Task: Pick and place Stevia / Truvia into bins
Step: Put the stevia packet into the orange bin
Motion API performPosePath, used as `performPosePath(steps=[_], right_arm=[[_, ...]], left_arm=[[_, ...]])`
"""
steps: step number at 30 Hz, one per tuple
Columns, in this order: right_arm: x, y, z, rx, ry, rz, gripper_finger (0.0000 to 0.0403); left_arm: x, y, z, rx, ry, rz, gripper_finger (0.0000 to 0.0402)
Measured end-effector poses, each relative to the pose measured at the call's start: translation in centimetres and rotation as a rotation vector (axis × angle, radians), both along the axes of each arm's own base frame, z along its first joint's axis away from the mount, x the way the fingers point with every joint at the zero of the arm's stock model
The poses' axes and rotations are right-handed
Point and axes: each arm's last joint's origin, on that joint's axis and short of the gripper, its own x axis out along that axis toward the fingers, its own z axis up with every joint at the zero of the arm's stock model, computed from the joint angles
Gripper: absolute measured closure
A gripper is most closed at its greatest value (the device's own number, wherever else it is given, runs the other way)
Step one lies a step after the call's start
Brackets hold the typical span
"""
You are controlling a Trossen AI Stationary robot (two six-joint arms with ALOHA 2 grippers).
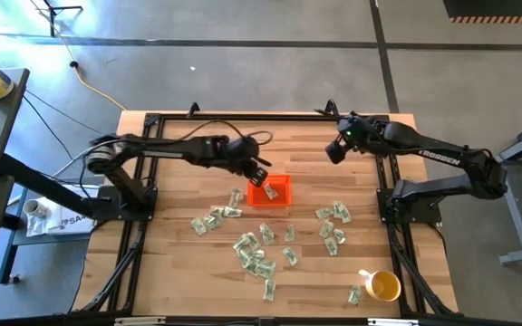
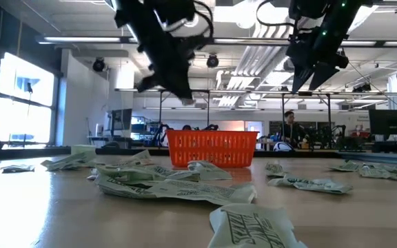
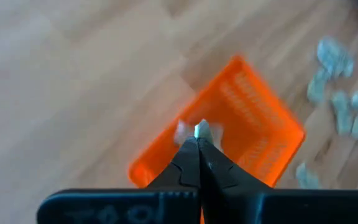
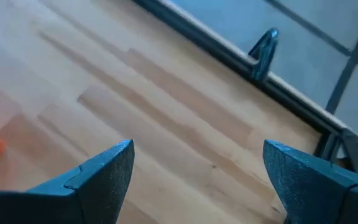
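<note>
Left gripper [image 3: 199,138] pinched shut on packet [image 3: 202,129] corner, above orange bin [image 3: 263,134]. Paper thin, light, floppy: likely best nipped at edge. Other packets [image 1: 254,255] scattered on table [image 1: 170,272]. Right gripper [image 4: 194,171] wide open, empty, far side.

White lettering reading "TROSSEN" runs along the right arm [image 1: 442,156] at three o'clock on the table; print on the scattered packets [image 2: 250,227] stays too blurred to read.
</note>
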Motion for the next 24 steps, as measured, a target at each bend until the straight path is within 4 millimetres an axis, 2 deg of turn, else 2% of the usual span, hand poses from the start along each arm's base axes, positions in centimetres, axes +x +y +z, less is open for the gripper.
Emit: performPosePath(steps=[4, 8, 11, 14, 17, 21, 24], right_arm=[[0.3, 0.2, -0.2, 0.007, 0.004, 0.033, 0.0057], [0.3, 0.3, -0.9, 0.014, 0.026, 0.041, 0.0057], [0.3, 0.4, -1.7, 0.027, 0.034, 0.049, 0.0057], [0.3, 0.5, -2.6, 0.06, 0.017, 0.072, 0.0057], [0.6, 0.7, -3.4, 0.102, -0.016, 0.137, 0.0057], [0.8, 0.8, -4.6, 0.134, -0.061, 0.194, 0.0057], [0.8, 0.9, -5.5, 0.144, -0.069, 0.212, 0.0057]], left_arm=[[1.7, -0.4, -3.1, -0.066, 0.051, -0.044, 0.0349], [2.0, -0.5, -4.0, -0.119, 0.067, -0.006, 0.0294], [1.7, -0.5, -3.7, -0.144, 0.07, 0.017, 0.0241], [0.2, -1.0, -2.0, -0.163, 0.136, 0.03, 0.0188], [-1.9, -2.5, -0.5, -0.067, 0.263, -0.002, 0.0149], [-3.3, -3.8, -0.5, 0.061, 0.408, -0.128, 0.0131], [-3.1, -2.8, -1.6, 0.122, 0.417, -0.248, 0.0137]])
